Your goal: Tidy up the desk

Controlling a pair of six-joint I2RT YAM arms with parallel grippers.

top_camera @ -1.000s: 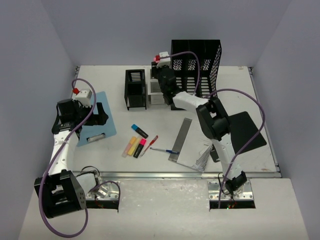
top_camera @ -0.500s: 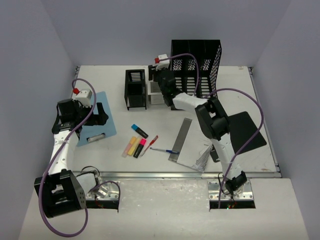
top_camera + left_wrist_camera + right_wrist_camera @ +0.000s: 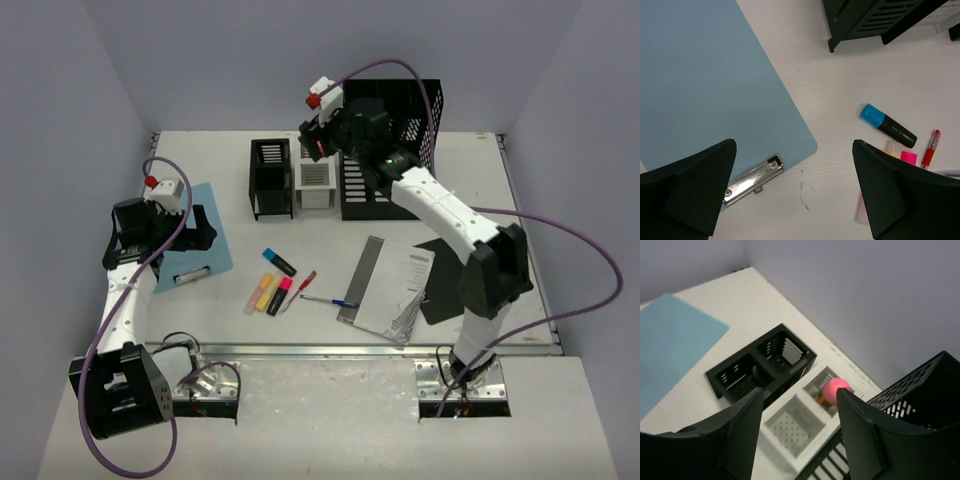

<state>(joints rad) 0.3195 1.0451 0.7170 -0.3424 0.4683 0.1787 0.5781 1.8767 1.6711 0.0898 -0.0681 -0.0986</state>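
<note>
- Lilac walls on three sides. The desk [image 3: 200, 165] is the white top filling the booth, with the rail and arm bases at my near edge.
- Right gripper [image 3: 800, 440]: jaws apart, nothing between them, raised above the back of the desk.
- Straight below it is a white two-cell tray [image 3: 796, 424]. The far cell holds a pink round thing [image 3: 836, 386]; I can't tell what it is.
- The tray sits between a black pen holder [image 3: 760, 367] on its left and a tall black mesh rack [image 3: 925, 385] on its right. It is close to both, but I can't tell if it touches them.
- Left gripper [image 3: 797, 195]: jaws wide apart, empty, low over the desk's left side.
- Under it is the metal clip [image 3: 754, 179] of a blue clipboard [image 3: 715, 75], which lies flat.
- Right of that, loose at mid-desk: a blue-capped highlighter [image 3: 888, 126], a pink highlighter [image 3: 908, 158] and a red pen [image 3: 930, 148].
- Further right: a blue pen [image 3: 328, 300], a white booklet [image 3: 395, 295] and a black mat [image 3: 445, 300], the mat partly hidden by the right arm.
</note>
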